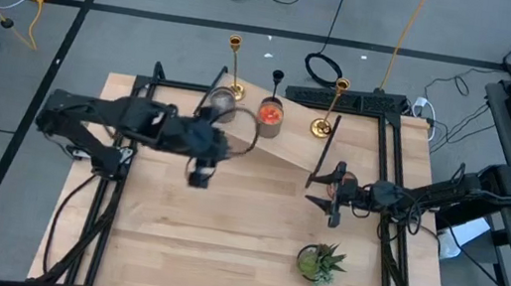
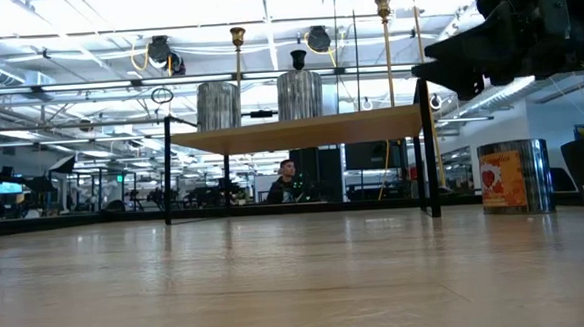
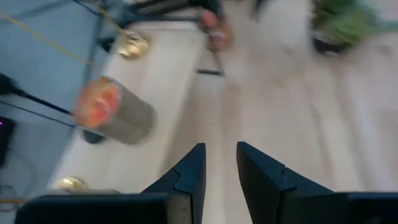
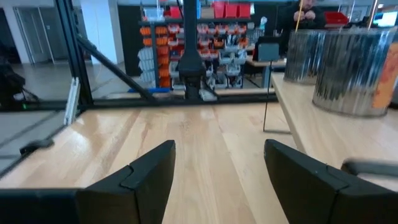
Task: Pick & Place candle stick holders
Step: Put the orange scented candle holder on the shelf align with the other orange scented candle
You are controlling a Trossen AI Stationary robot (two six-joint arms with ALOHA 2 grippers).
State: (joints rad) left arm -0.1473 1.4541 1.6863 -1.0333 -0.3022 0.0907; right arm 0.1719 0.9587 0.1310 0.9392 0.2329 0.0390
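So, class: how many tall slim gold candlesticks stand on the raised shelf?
2: left tall slim gold candlestick at the shelf's back left, right one at its back right.

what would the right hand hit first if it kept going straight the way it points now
The right hand is open and empty, with bare tabletop ahead. Its way looks free up to the black frame post at the far edge, though depth is unclear. The raised shelf lies off to one side.
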